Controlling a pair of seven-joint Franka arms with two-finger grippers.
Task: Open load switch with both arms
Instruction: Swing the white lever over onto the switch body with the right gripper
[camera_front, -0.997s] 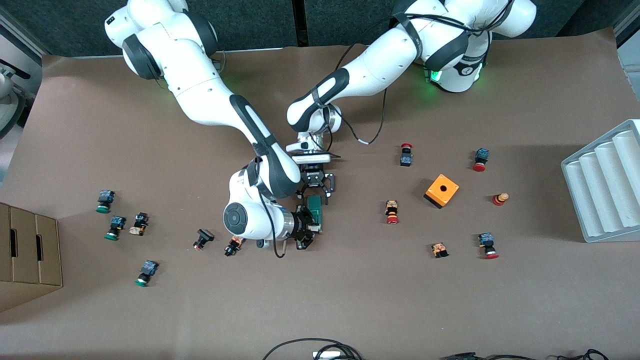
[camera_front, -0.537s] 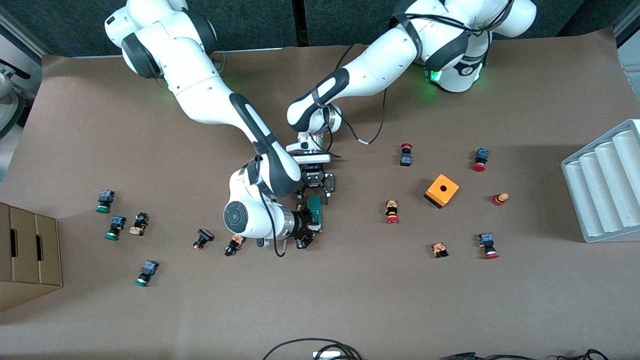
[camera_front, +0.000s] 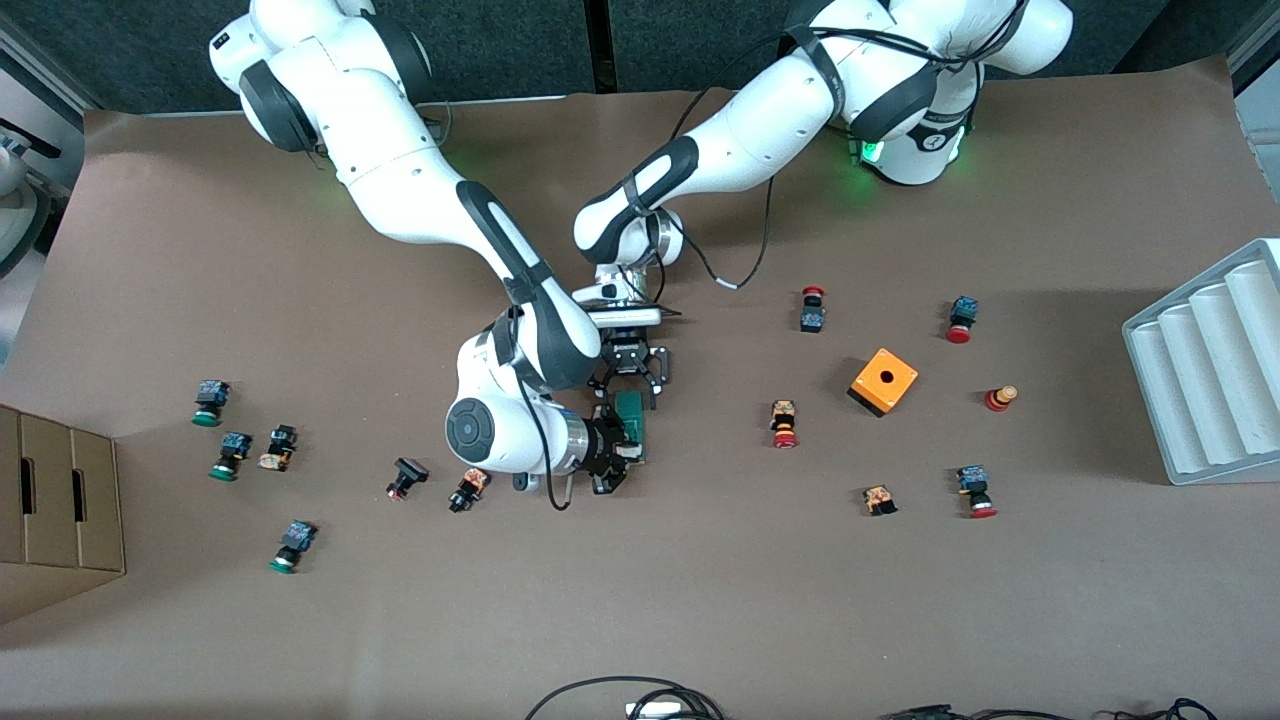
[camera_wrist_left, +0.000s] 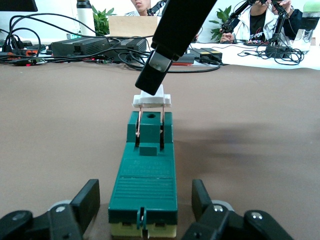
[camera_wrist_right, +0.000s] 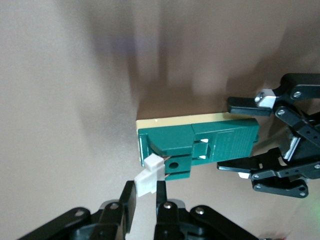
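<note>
Brown table (camera_front: 700, 600), load switch (camera_wrist_left: 144, 175) base cut off

Brown paper-covered tabletop (camera_front: 700, 600) bearing the dark-green load switch (camera_front: 630, 415) near its middle, an orange cube (camera_front: 883, 381), scattered red-capped push-buttons (camera_front: 785, 424) and green-capped push-buttons (camera_front: 209, 402), a cardboard box (camera_front: 55, 510) at the right arm's end, and a ribbed white tray (camera_front: 1210, 365) at the left arm's end.

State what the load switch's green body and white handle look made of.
Load switch body: likely moulded plastic, matte green, with ribbed top and crisp edges. White handle: probably plastic too, smooth and opaque; thin copper-coloured metal strips run under it.
</note>
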